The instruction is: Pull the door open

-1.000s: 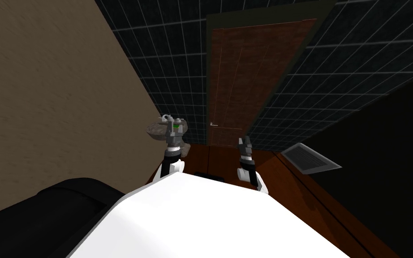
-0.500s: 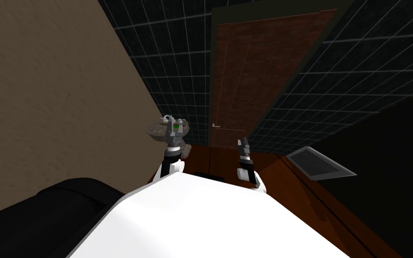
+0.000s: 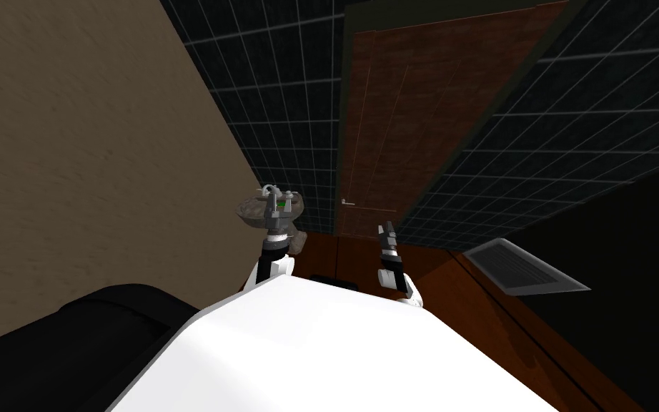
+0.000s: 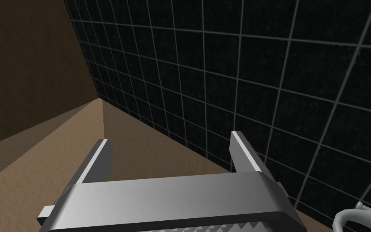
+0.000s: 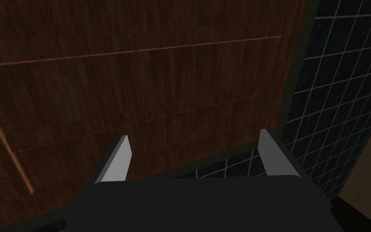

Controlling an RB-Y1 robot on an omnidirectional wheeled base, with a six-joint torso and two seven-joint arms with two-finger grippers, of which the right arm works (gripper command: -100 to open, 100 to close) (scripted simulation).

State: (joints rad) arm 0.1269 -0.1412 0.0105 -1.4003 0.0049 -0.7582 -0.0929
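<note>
A dark brown panelled door [image 3: 421,121] stands shut in a dark frame in the black tiled wall ahead, with a small pale lever handle [image 3: 348,203] low on its left edge. My right gripper [image 3: 387,230] is raised in front of the door's lower part, a little right of and below the handle, short of the door. In the right wrist view its fingers [image 5: 116,161] stand open, pointing at the door panel [image 5: 140,80]. My left gripper [image 3: 279,205] hovers open over a small wall basin [image 3: 258,209]; its open fingers [image 4: 96,161] face the tiled wall.
A tan wall [image 3: 92,157] runs along my left. A black tiled wall [image 3: 278,114] flanks the door. A grey vent [image 3: 524,266] sits low on the black wall to the right. A dark rounded object [image 3: 71,336] sits low at my left.
The whole head view has shifted: the door looks larger and higher, the vent has slid right. I have moved closer to the door. The arms hold about the same pose.
</note>
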